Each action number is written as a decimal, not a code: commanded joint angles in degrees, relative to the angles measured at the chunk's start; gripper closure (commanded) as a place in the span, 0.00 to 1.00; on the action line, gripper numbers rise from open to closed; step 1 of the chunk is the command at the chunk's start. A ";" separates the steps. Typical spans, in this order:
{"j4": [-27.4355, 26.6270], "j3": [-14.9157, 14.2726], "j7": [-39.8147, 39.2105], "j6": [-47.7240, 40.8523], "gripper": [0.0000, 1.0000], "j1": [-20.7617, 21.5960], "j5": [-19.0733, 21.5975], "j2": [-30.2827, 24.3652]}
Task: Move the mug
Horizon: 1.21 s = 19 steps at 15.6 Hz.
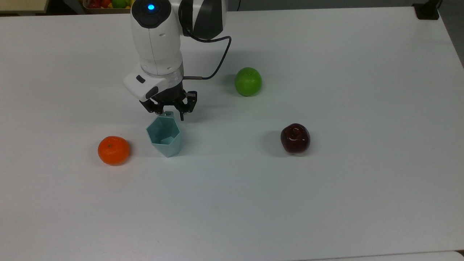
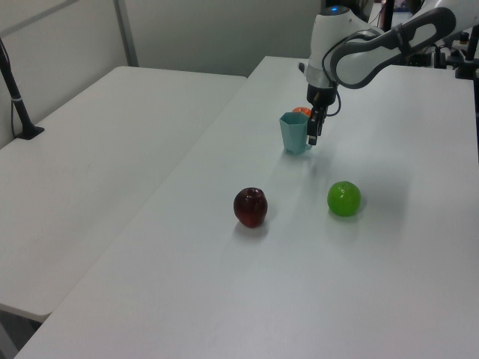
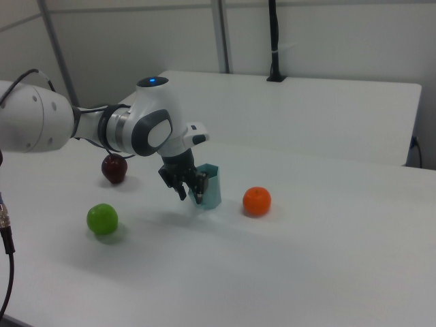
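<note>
While my arm hangs over the white table (image 1: 326, 199), its gripper (image 1: 169, 112) sits low at the far edge of the pale teal mug (image 1: 164, 136), right at the small looped handle (image 1: 166, 114). The fingers stand spread, one on each side of that handle as the top view shows it; I cannot tell whether either finger touches it. In the left view the gripper (image 2: 313, 132) points down just beside the mug (image 2: 295, 133), on the left view's right. In the right view the gripper (image 3: 190, 193) comes down in front of the mug (image 3: 210, 185), partly covering it.

I see the mug upright on the table, its hexagonal mouth open to the top view. An orange (image 1: 113, 150) lies near it on the top view's left. A green apple (image 1: 248, 81) rests farther off to the top view's right, beyond the mug, and a dark red apple (image 1: 295, 138) lies well apart on that same side. All three fruits rest apart from the mug.
</note>
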 commanded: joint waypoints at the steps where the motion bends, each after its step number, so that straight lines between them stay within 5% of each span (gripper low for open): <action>1: -0.47 -0.30 0.83 1.29 0.55 0.57 0.22 -0.31; 9: -0.64 -0.38 1.53 1.11 0.86 0.48 0.22 -1.01; 13: -0.82 -0.38 1.53 0.76 0.92 0.39 0.22 -1.80; 19: -8.62 -0.38 0.92 -1.97 0.93 -1.36 0.22 -11.98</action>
